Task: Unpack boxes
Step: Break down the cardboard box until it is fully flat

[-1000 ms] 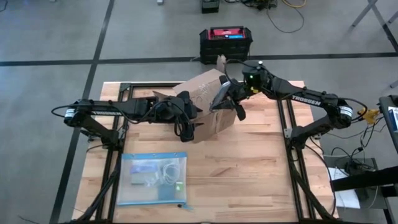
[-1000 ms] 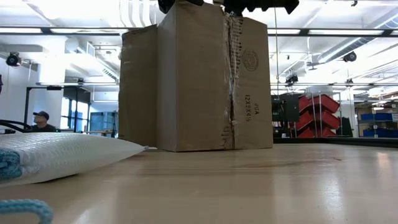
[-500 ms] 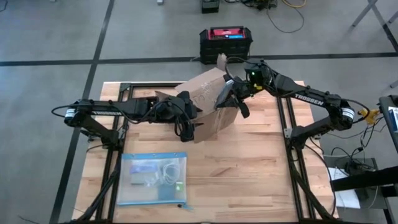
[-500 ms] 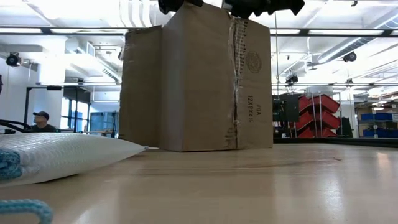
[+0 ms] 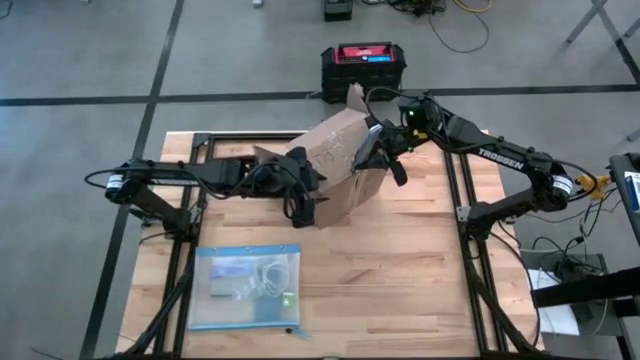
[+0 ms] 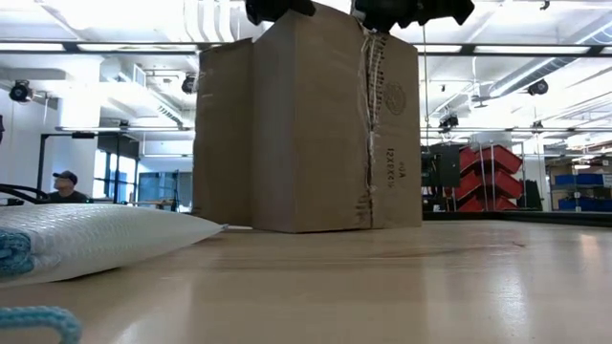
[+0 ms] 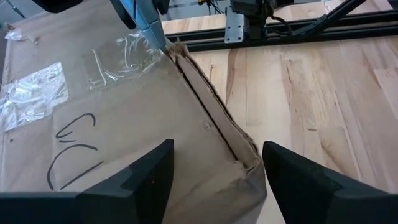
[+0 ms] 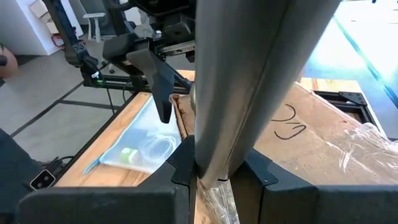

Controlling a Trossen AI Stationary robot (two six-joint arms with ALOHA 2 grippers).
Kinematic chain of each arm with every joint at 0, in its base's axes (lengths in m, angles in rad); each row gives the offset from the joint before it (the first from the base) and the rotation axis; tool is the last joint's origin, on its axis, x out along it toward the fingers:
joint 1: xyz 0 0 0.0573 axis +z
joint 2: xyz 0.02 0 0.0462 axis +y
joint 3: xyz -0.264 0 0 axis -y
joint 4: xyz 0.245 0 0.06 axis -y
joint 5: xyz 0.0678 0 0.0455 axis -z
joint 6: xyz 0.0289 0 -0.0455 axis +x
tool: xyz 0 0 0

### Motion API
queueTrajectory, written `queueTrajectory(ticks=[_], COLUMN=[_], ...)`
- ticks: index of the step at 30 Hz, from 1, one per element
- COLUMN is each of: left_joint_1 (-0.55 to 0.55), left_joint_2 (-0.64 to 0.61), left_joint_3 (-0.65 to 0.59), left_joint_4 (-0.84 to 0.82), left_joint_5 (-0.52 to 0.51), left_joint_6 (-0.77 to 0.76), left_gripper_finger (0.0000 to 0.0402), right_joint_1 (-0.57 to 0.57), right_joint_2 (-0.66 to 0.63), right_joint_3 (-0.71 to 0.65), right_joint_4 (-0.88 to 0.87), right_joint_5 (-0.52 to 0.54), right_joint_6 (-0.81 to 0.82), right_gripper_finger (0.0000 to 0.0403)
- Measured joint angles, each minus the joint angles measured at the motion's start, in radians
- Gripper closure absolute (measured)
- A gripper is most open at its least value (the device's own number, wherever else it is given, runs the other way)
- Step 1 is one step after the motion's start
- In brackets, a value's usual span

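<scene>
The brown cardboard box stands upright on the table, taped and with writing on its top. My right gripper is at the box's far right upper edge, shut on a flat grey tool. The tool's tip is at the taped seam. My left gripper is open at the box's near left upper corner, one finger over the top and the other beyond the edge. My right gripper pinches the grey tool's lower part between its two fingers. The tool slants out from the fingers toward the box's top, its tip at the seam beside the clear tape. Of my left gripper I cannot tell whether its fingers touch the box.
A clear plastic bag with blue edges lies flat near the front left of the table, also in the low view. A black crate with a red top stands on the floor beyond the far edge. A person shows far off.
My right gripper has gone a little toward the table's far right with the grey tool. The box has turned slightly about its upright axis and stays standing on the table.
</scene>
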Motion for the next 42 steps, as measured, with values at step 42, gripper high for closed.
queueTrajectory(ticks=[42], left_joint_1=[0.000], left_joint_2=[0.011], left_joint_3=[-0.002], left_joint_4=[-0.004], left_joint_5=[0.001], left_joint_6=[0.001], left_gripper_finger=[0.0169], right_joint_1=[-0.043], right_joint_2=[0.038], right_joint_3=[0.000], right_joint_4=[0.081], right_joint_5=[-0.133], right_joint_6=[0.037], right_gripper_finger=[0.0356])
